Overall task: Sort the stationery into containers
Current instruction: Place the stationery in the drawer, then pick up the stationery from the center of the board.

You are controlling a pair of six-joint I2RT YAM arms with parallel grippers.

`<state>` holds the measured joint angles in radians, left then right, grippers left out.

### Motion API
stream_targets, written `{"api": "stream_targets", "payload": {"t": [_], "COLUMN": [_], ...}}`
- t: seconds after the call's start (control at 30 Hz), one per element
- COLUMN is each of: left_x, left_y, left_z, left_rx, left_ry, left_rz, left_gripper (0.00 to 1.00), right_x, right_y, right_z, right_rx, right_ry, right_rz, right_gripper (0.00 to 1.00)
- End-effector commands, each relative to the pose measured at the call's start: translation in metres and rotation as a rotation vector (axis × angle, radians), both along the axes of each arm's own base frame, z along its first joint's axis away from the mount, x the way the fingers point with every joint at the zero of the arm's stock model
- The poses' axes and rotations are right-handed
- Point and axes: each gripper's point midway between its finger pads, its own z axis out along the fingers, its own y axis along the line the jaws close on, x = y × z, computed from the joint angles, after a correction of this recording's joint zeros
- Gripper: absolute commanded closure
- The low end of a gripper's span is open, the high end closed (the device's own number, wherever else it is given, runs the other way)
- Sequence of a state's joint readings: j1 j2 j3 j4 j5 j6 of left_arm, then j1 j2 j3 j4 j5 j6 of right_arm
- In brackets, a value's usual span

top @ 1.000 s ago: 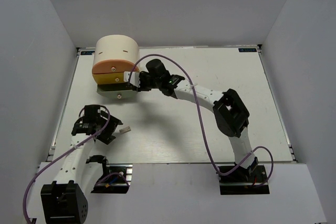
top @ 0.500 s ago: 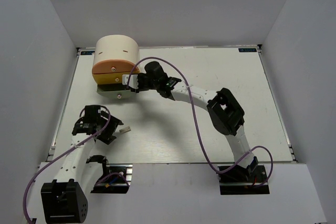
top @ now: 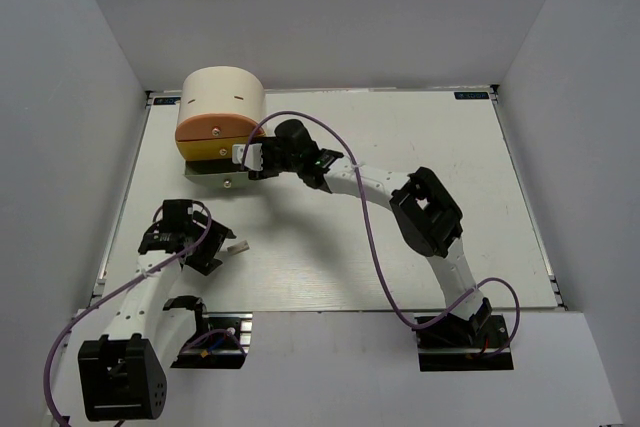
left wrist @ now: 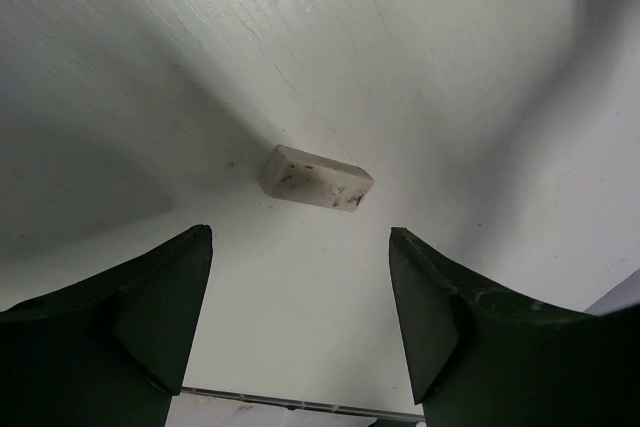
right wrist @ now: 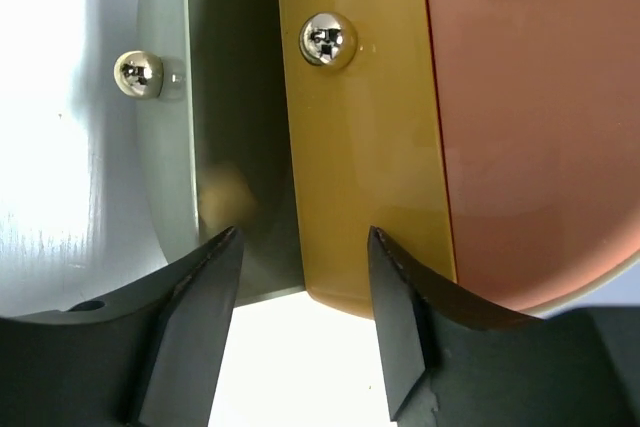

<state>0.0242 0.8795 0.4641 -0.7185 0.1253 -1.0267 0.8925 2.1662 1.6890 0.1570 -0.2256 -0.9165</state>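
Lying: the tan block (left wrist: 315,177) rests flat on the white table (left wrist: 480,87), near the front-left corner and well apart from the containers.
Left gripper (left wrist: 300,237): hangs right above the block with its jaws spread wide and nothing between them. The block sits just beyond the fingertips, roughly centred in the gap and turned a little across it.
Change on the left: none; block and gripper stay as they were a second ago.
Containers: the yellow tray (right wrist: 360,147) is stacked under the orange tray (right wrist: 530,127), both against the cream drum (top: 222,95). A grey tray (right wrist: 165,177) is swung out lowest.
Right gripper (right wrist: 305,237): at the tray stack, fingers parted and holding nothing, straddling the yellow tray's edge below its knob (right wrist: 328,40).
Change on the right: the arm has edged closer to the stack and its jaws have widened.
Meaning: probably a release, either of a tray or of a piece dropped inside. A faint tan patch shows in the grey tray, but I cannot tell what it is.
Left to do: the block is not yet picked up.
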Motion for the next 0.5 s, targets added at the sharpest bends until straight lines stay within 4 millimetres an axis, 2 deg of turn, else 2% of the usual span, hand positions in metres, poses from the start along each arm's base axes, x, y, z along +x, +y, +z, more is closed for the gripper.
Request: {"api": "stream_targets", "payload": {"t": [0.0,0.17,0.23,0.27,0.33,0.37,0.4,0.43,0.47], "left_x": [0.005,0.003,0.005,0.006,0.007,0.002,0.007,0.010,0.009], "left_y": [-0.002,-0.002,-0.002,-0.004,-0.002,-0.002,-0.001,0.001,0.001], "left_z": [0.002,-0.002,-0.001,0.000,0.000,-0.004,0.001,0.003,0.005], "left_rx": [-0.004,0.004,0.004,0.004,0.007,0.007,0.016,0.020,0.016], "left_ry": [-0.021,-0.005,-0.014,-0.011,0.008,0.038,0.031,0.032,0.038], "left_rz": [-0.021,-0.037,-0.037,-0.046,-0.034,-0.034,-0.030,-0.017,-0.009], "left_gripper": [0.19,0.19,0.19,0.19,0.19,0.20,0.20,0.20,0.20], "right_x": [0.003,-0.001,-0.004,-0.008,-0.013,-0.019,-0.021,-0.025,-0.031], "right_y": [0.006,0.004,0.001,0.001,-0.003,-0.008,-0.010,-0.015,-0.021], "right_z": [0.014,0.016,0.024,0.021,0.038,0.039,0.042,0.064,0.052], "right_rx": [0.045,0.051,0.061,0.057,0.080,0.073,0.081,0.114,0.096], "right_ry": [-0.052,-0.038,-0.031,-0.019,-0.005,0.010,0.018,0.011,0.034], "right_rz": [-0.004,0.004,0.003,0.013,0.021,0.028,0.025,0.023,0.023], "right_gripper": [0.40,0.40,0.42,0.49,0.64,0.74,0.77,0.77,0.77]}}
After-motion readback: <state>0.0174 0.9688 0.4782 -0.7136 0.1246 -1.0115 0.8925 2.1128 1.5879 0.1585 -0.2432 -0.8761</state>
